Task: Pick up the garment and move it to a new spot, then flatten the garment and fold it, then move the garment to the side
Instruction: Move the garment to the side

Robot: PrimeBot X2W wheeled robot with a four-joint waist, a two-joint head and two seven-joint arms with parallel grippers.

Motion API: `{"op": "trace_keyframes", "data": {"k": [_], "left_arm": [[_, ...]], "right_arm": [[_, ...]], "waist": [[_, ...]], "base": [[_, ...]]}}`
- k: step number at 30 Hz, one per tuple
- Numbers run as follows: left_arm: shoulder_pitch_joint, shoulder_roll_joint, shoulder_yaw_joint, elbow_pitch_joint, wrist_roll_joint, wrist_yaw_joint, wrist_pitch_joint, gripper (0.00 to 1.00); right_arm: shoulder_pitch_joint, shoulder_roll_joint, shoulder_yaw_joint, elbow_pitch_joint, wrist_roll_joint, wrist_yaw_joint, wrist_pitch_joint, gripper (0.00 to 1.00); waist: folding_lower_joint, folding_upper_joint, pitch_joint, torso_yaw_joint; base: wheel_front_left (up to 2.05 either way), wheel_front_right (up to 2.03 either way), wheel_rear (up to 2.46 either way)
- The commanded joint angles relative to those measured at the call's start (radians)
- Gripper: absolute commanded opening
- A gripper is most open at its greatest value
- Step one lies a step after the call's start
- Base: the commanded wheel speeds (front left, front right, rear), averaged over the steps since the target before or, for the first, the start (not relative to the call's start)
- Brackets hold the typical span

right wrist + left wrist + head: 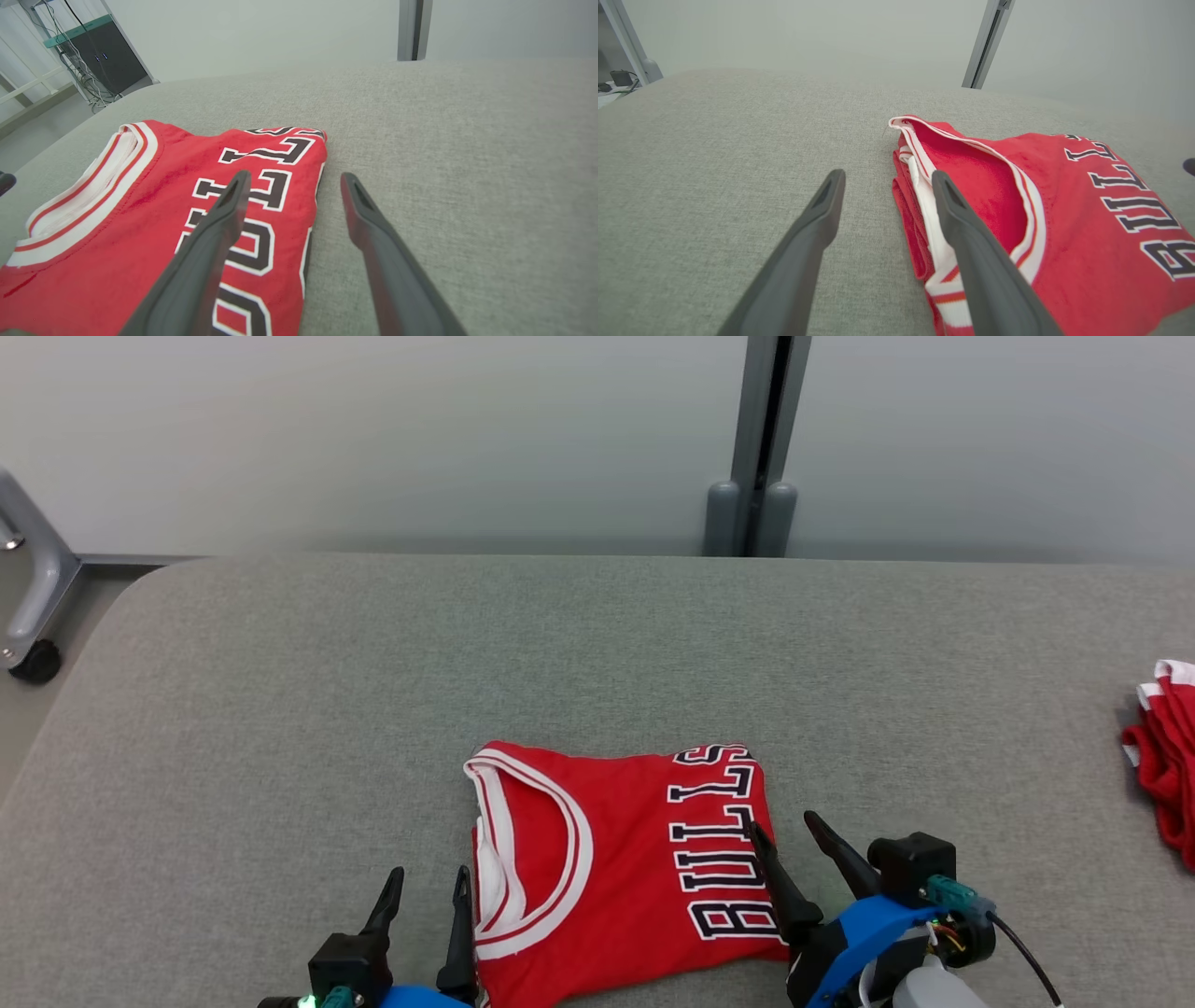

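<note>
Garment: a red basketball jersey, folded into a rough rectangle, lying flat on a grey fabric-covered table. The table spreads out from under it on every side, with far more bare surface beyond the garment than in front of it.

Far to the garment's left, off the table's edge, a grey metal leg ends in a black caster.

At the garment's left edge is the left gripper, its two dark fingers spread apart and holding nothing. In the left wrist view one finger sits over bare table just left of the garment and the other over the white-and-red neck trim (contact with the cloth cannot be made out).

Across the garment, a curved neckline takes up the left half. Dark white-outlined letters reading BULLS run along the right side.

At the garment's right edge the right gripper also has its fingers apart and empty. One finger is over the lettering and the other over bare table just right of the garment.

Well beyond the garment, slightly right, a grey post runs up a pale wall.

Far right of the garment lies a crumpled red-and-white cloth.
</note>
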Motion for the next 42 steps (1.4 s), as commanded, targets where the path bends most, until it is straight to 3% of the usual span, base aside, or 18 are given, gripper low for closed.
{"op": "trace_keyframes", "data": {"k": [1, 9, 10, 11, 14, 19, 27, 36, 42], "left_arm": [[-0.015, 0.001, -0.006, 0.0, -0.005, 0.004, -0.002, 1.0], [-0.032, 0.001, -0.025, 0.003, -0.029, 0.015, -0.002, 1.0], [-0.031, 0.001, -0.024, 0.003, -0.029, 0.016, -0.002, 1.0], [-0.031, 0.001, -0.023, 0.003, -0.028, 0.018, -0.002, 1.0], [-0.021, 0.001, -0.01, -0.001, -0.033, 0.024, -0.002, 1.0], [-0.012, 0.001, 0.013, 0.002, -0.021, 0.009, -0.002, 1.0], [-0.036, 0.001, -0.01, 0.003, -0.044, -0.013, -0.002, 1.0], [-0.065, 0.001, -0.076, 0.0, -0.069, -0.031, -0.002, 1.0], [-0.087, 0.001, -0.114, 0.002, -0.083, -0.032, -0.002, 1.0]], "right_arm": [[-0.025, -0.003, 0.004, 0.027, 0.017, 0.0, -0.004, 1.0], [-0.106, -0.001, 0.076, 0.216, 0.117, 0.0, 0.023, 0.98], [-0.103, 0.0, 0.095, 0.22, 0.142, 0.0, 0.021, 0.42], [-0.103, 0.001, 0.107, 0.213, 0.164, 0.0, 0.017, 0.0], [-0.113, -0.002, 0.101, 0.234, 0.173, 0.0, 0.004, 0.0], [-0.123, -0.012, 0.076, 0.223, 0.152, -0.001, -0.002, 0.0], [-0.063, -0.021, 0.013, 0.165, 0.09, -0.001, -0.004, 0.0], [-0.032, -0.031, 0.014, 0.128, 0.073, 0.0, -0.004, 0.0], [-0.021, -0.044, 0.022, 0.11, 0.082, 0.0, -0.004, 0.0]], "waist": [[-0.0001, 0.0, 0.036, 0.038], [-0.0001, 0.0, 0.078, 0.086], [-0.0001, 0.0, 0.08, 0.087], [-0.0001, 0.0, 0.081, 0.086], [-0.0001, 0.0, 0.076, 0.067], [-0.0001, 0.0, 0.059, -0.021], [-0.0001, 0.0, 0.021, -0.239], [-0.0001, 0.0, 0.007, -0.454], [-0.0001, 0.0, 0.018, -0.511]], "base": [[0.0, 0.0, 0.0], [0.0, 0.0, 0.0], [0.0, 0.0, 0.0], [0.0, 0.0, 0.0], [0.0, 0.0, 0.0], [0.0, 0.0, 0.0], [0.0, 0.0, 0.0], [0.0, 0.0, 0.0], [0.0, 0.0, 0.0]]}}
